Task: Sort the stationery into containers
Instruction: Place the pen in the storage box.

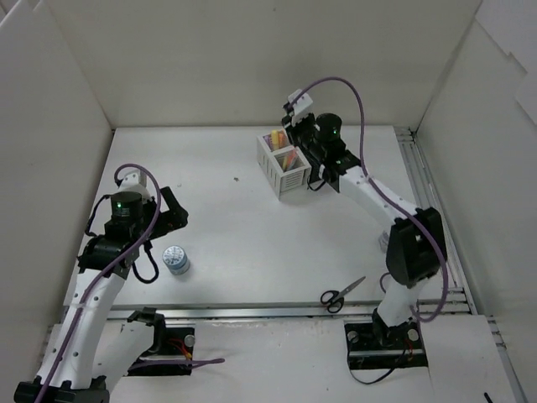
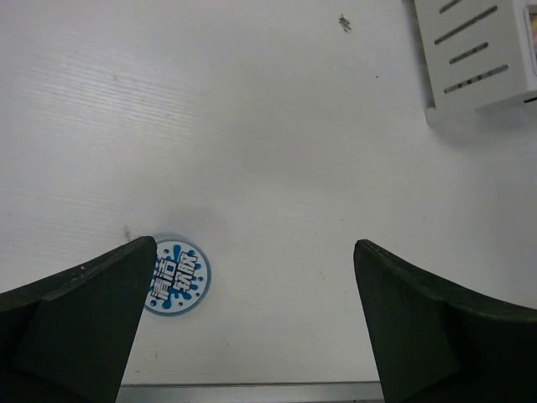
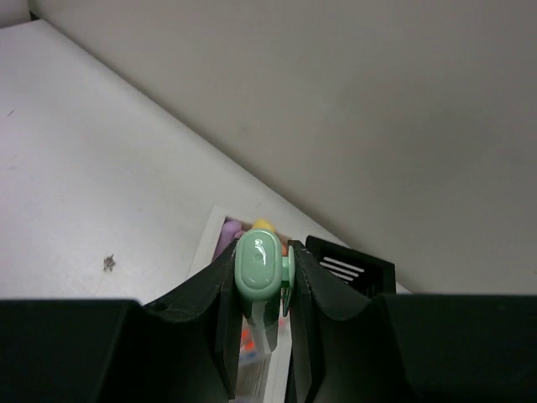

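Right fingers (image 3: 201,323) clenched on green marker (image 3: 258,267), pinched from both sides, cap end toward the wrist camera. The marker hangs just above the joined holders at the far middle of the counter (image 1: 252,235). Its lower end is hidden, so cannot tell which compartment it is over, but it is not inside yet.

White holder (image 1: 289,179) has slatted walls and two compartments. Purple marker (image 3: 226,231) and yellow marker (image 3: 264,223) poke up in it behind the green one, and orange marker (image 3: 247,337) shows lower between the fingers. Black holder (image 3: 351,265) touches the white one on its right side. In the top view it is mostly covered by the right arm.

Left fingers (image 2: 80,323) released, spread wide, nothing between them. They sit well above the left part of the counter. White jar (image 1: 175,259) with blue dots stands upright on the counter just beside the left arm, apart from the fingers. In the left wrist view its lid peeks out next to one fingertip.

Scissors (image 1: 341,294) lie flat near the near edge of the counter, close to the right arm's base, well apart from the holders.
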Robot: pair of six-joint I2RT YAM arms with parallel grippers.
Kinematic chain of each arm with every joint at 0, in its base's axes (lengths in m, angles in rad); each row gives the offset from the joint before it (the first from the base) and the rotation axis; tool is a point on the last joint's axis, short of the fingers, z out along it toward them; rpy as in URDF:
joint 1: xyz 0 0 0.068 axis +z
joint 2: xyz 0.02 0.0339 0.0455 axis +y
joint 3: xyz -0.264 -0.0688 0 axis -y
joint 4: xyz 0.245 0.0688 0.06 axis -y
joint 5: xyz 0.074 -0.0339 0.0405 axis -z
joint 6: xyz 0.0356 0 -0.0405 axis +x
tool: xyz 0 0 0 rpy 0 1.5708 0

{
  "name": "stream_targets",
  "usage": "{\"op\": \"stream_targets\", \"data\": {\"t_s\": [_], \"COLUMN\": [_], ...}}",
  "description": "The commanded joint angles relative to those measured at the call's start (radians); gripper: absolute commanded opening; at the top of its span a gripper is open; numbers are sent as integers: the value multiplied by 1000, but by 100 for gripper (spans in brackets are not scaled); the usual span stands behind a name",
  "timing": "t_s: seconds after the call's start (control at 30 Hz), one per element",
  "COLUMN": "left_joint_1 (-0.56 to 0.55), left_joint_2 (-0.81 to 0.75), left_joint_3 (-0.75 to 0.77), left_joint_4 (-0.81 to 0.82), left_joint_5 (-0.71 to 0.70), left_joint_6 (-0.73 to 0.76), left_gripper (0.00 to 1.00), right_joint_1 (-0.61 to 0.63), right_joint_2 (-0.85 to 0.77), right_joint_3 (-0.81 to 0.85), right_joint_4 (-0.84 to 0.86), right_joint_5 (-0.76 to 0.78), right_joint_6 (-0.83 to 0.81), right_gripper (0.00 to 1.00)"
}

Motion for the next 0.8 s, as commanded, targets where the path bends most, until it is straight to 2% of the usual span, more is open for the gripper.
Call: {"op": "stream_targets", "data": {"t_s": [0.0,0.1,0.23,0.33,0.57,0.67,0.7,0.73,0.77], "left_joint_1": [26,46,64,64,74,74,74,74,74], "left_joint_2": [-23,12,89,148,156,164,167,175,179], "left_joint_3": [-15,-28,-32,-18,-55,-73,-81,-82,-87], "left_joint_4": [12,-5,16,-5,-11,-21,-25,-36,-42], "left_joint_5": [-126,-129,-54,-54,-43,-52,-52,-60,-68], "left_joint_6": [-76,-93,-74,-67,-93,-105,-111,-120,-126], "left_gripper": [100,99,99,99,100,99,99,100,100], "right_joint_1": [-21,-30,-32,-28,-31,-30,-31,-28,-30], "right_joint_2": [125,254,401,459,515,505,501,483,470], "right_joint_3": [161,331,440,473,478,451,436,425,409], "right_joint_4": [102,102,102,103,103,103,102,103,103], "right_joint_5": [-24,-33,-47,-33,17,34,37,43,51], "right_joint_6": [114,151,199,207,243,263,265,266,266], "right_gripper": [0,0,1,2,6,27,40,47,61]}}
